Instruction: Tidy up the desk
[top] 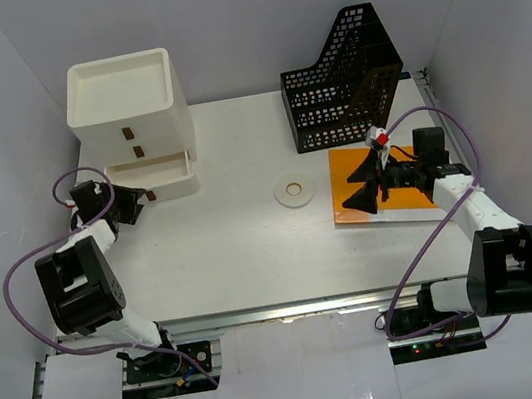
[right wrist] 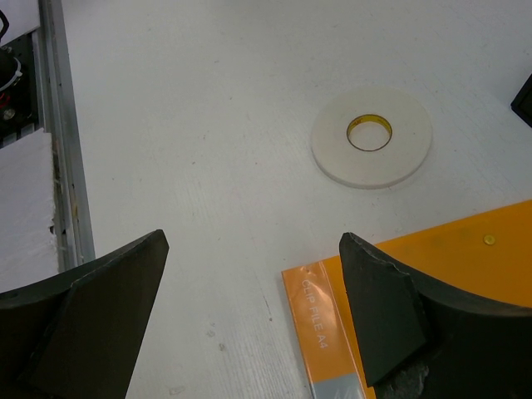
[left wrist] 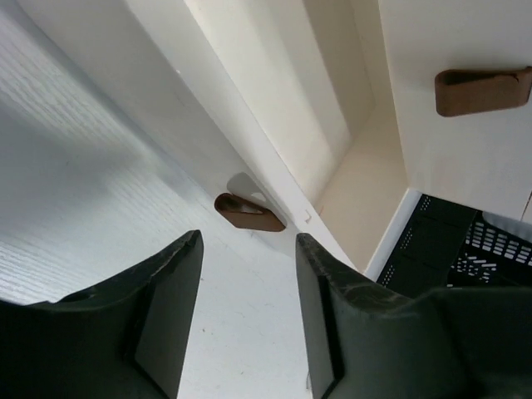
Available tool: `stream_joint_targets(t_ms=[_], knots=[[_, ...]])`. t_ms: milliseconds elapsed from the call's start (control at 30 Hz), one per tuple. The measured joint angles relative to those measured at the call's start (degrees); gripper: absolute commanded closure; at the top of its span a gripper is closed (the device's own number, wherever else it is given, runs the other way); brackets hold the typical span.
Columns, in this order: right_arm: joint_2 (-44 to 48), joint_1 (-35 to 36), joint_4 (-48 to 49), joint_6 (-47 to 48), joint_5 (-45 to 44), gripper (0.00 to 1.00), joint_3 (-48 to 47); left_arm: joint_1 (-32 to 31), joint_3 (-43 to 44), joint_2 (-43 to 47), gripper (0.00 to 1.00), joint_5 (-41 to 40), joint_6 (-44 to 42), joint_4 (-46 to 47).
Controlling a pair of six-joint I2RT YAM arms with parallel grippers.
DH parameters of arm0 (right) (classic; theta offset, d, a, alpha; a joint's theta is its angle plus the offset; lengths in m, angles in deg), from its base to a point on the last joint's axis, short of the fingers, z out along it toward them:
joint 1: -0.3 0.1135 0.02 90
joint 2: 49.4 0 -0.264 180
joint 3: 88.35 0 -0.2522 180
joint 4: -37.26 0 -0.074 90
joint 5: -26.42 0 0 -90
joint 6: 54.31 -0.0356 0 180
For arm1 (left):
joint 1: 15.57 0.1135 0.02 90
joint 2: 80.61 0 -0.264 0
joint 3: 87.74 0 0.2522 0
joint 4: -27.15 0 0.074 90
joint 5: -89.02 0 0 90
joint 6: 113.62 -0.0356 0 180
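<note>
The desk (top: 236, 265), rigid, smooth and fixed, fills the enclosure floor; I judge only its clutter can be gripped. The left gripper (left wrist: 249, 249), fingers parted and empty, faces the open drawer (top: 155, 172) and its brown handle (left wrist: 248, 213). The right gripper (right wrist: 253, 241) gapes empty over the probably slippery orange clip file (right wrist: 465, 274).

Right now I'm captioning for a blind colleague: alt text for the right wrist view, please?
The right gripper, jaws wide open, hangs over the white desk. An orange clip file lies at lower right, a white tape roll lies beyond, and a metal rail runs down the left.
</note>
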Motion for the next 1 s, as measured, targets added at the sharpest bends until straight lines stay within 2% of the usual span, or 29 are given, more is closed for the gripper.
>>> stream_joint_targets(t_ms=[33, 67, 167, 367, 433, 533, 633, 733, 833, 1000], knots=[[0.00, 0.00, -0.07, 0.06, -0.05, 0.10, -0.01, 0.00, -0.02, 0.28, 0.25, 0.53, -0.84, -0.31], [0.00, 0.00, -0.21, 0.13, -0.09, 0.10, -0.03, 0.00, -0.02, 0.79, 0.03, 1.11, -1.81, -0.52], [0.02, 0.00, -0.55, 0.27, -0.11, 0.10, -0.09, 0.00, -0.14, 4.52, 0.02, 3.83, -6.26, -0.65], [0.02, 0.07, -1.10, 0.49, -0.51, 0.10, -0.16, -0.93, -2.52, 19.25, 0.02, 11.28, -13.91, 4.60], [0.02, 0.11, -1.18, 0.69, -0.88, 0.10, -0.24, -3.52, -2.88, 21.52, 0.02, 13.35, -15.85, 5.86], [0.02, 0.15, -1.19, 0.85, -1.67, 0.09, -0.31, -11.77, -2.46, 21.66, 0.02, 15.02, -18.72, 5.19], [0.02, 0.20, -1.17, 0.77, -2.78, 0.09, -0.34, -22.96, 1.49, 17.68, 0.02, 15.26, -21.74, 0.98], [0.02, 0.28, -1.13, 0.32, -4.61, 0.09, -0.38, -32.77, 8.95, 10.04, 0.02, 12.66, -25.12, -3.52], [0.02, 0.28, -0.93, -0.15, -6.98, 0.09, -0.38, -39.29, 16.27, 2.32, 0.02, 8.57, -28.03, -7.91], [0.02, 0.26, -0.73, -0.88, -9.22, 0.09, -0.42, -45.85, 29.40, -12.07, 0.02, -1.25, -32.08, -14.81]])
